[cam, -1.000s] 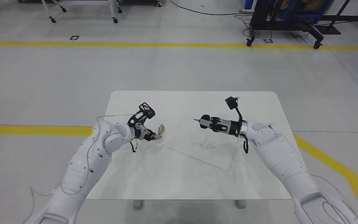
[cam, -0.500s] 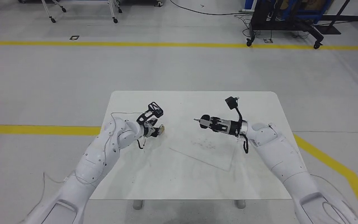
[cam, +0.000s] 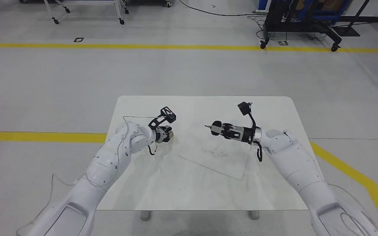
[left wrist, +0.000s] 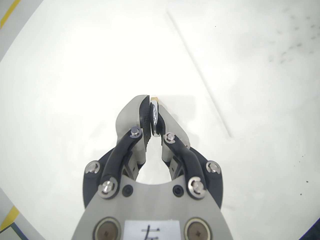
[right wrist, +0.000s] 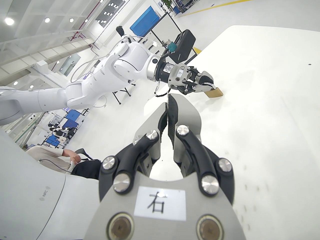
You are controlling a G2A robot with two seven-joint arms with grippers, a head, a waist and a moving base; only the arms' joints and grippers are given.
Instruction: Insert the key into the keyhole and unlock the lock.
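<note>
Left hand (cam: 166, 134) reached down to the lock (right wrist: 215, 92) and clamped on its shackle (left wrist: 154, 119), likely to steady it. Right hand (cam: 211, 127) pinches the key, aimed at the lock, well apart.

— Where's your left arm?

— Bent at the elbow, reaching in over the left edge of the table (cam: 266, 106), wrist turned toward the middle. My left gripper (cam: 168, 134) has its pads (left wrist: 144, 116) clamped on the lock (right wrist: 215, 92).

— And the right?

— My forearm comes in from the right edge with the wrist about level. My right gripper (cam: 210, 126) is raised off the top, fingers (right wrist: 186, 116) pressed together on the key (cam: 205, 125). The two grippers point at each other across a gap.
</note>
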